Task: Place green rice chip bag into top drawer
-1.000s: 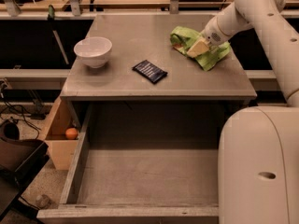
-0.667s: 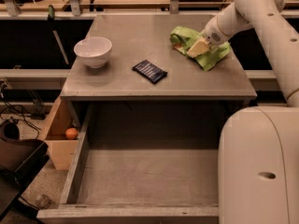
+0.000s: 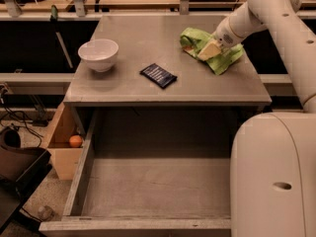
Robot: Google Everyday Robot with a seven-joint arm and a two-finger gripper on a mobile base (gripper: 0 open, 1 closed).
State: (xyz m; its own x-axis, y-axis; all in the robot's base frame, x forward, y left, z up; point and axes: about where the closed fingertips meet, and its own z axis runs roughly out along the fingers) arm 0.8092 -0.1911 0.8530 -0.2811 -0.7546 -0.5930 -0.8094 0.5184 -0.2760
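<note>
The green rice chip bag [image 3: 223, 59] lies crumpled on the right side of the grey tabletop [image 3: 148, 38], light green with an orange patch near its left end. My gripper [image 3: 209, 50] is down on the middle of the bag, its pale fingers pressed into the foil. The white arm reaches in from the upper right. The top drawer [image 3: 86, 169] stands pulled wide open below the table's front edge, its bare grey bottom showing nothing inside.
A white bowl [image 3: 98, 54] stands at the table's left. A small flat dark-blue packet [image 3: 158, 75] lies near the middle front. The robot's white body [image 3: 276, 181] covers the drawer's right part. A wooden box with an orange ball [image 3: 75, 141] sits left of the drawer.
</note>
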